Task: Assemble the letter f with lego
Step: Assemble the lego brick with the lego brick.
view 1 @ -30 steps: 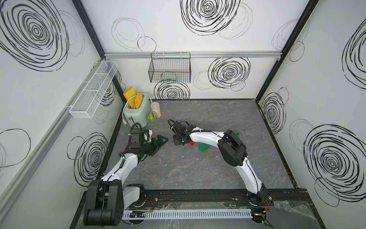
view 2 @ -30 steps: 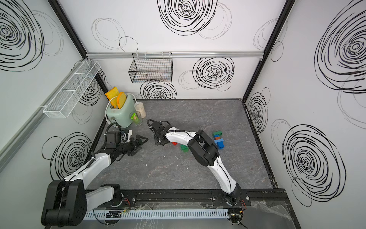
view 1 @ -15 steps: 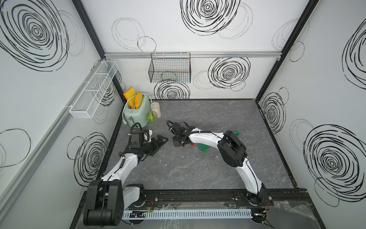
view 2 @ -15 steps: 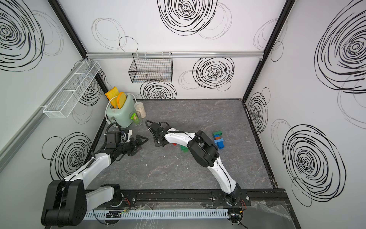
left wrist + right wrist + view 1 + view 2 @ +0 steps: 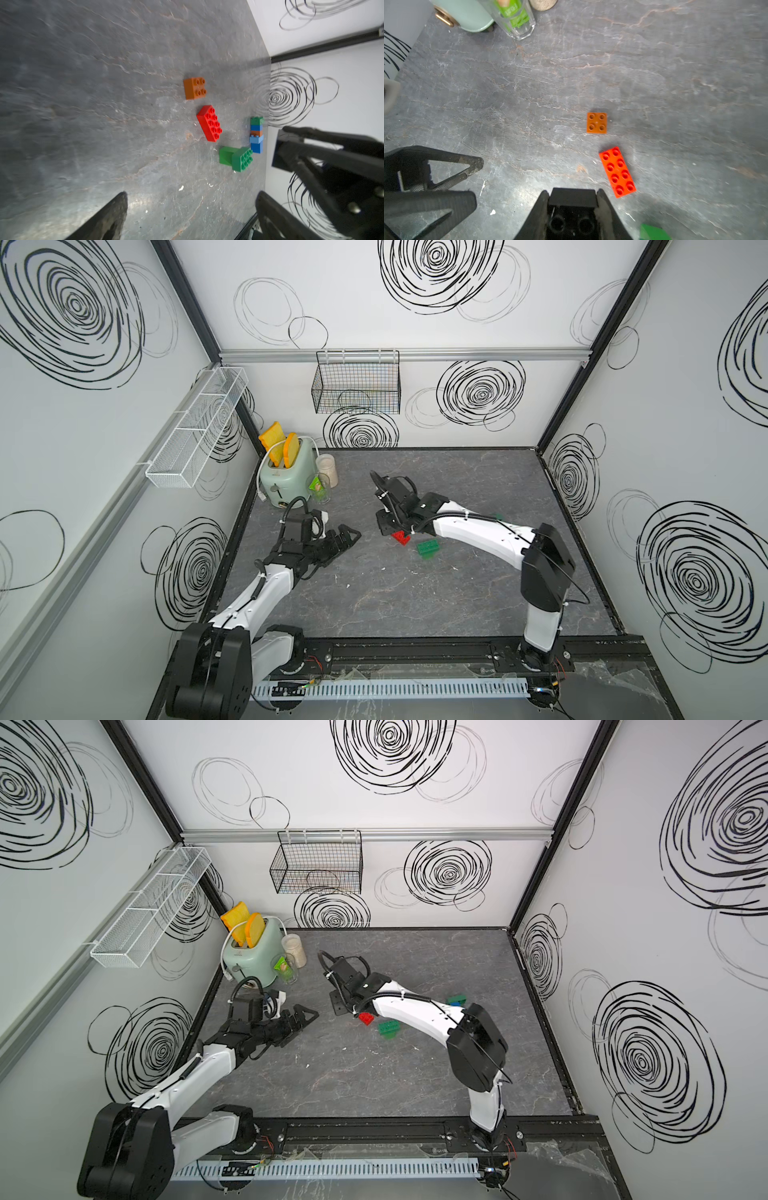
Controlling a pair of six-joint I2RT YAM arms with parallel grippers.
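Note:
My right gripper (image 5: 572, 193) is shut on a black lego brick (image 5: 572, 200), whose studs face the wrist camera, just above the table. Close by lie a square orange brick (image 5: 596, 123), an oblong red brick (image 5: 617, 172) and a green brick (image 5: 652, 232). In both top views the right gripper (image 5: 384, 526) points down beside the red brick (image 5: 401, 537) and the green brick (image 5: 428, 548). A stack of green, blue and light blue bricks (image 5: 256, 135) stands further right. My left gripper (image 5: 351, 536) hovers open and holds nothing, to the left of the right one.
A mint toaster (image 5: 286, 479) with toast, a glass (image 5: 319, 488) and a jar (image 5: 327, 470) stand at the back left of the grey table. A black wire basket (image 5: 356, 383) hangs on the back wall, and a white rack (image 5: 195, 429) on the left wall.
My right gripper's jaws have closed the last bit onto the black brick and it has shifted slightly. The left arm has moved slightly.

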